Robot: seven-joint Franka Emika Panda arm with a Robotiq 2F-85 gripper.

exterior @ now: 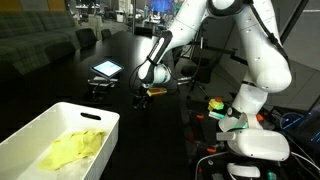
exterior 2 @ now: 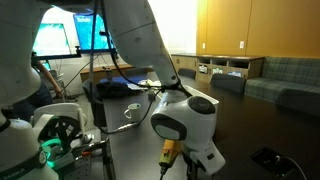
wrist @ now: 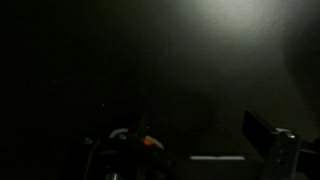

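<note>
My gripper (exterior: 148,90) hangs low over the dark table (exterior: 70,75), open, at the end of the white arm (exterior: 255,50). A small orange-yellow object (exterior: 143,100) is attached to the arm's wrist; in an exterior view that orange-yellow object (exterior 2: 168,152) shows beside the white wrist (exterior 2: 185,120). The wrist view is very dark. It shows the gripper (wrist: 185,150) with one finger (wrist: 265,135) at the right, the orange object (wrist: 148,140) at lower left and a pale strip (wrist: 215,157) between them. Nothing is between the fingers.
A white bin (exterior: 40,125) with a yellow cloth (exterior: 75,150) stands at the table's near corner. A lit tablet (exterior: 106,69) lies farther back. Chairs and a sofa (exterior: 35,40) ring the table. Monitors (exterior 2: 70,35) and cables sit by the robot base (exterior: 255,145).
</note>
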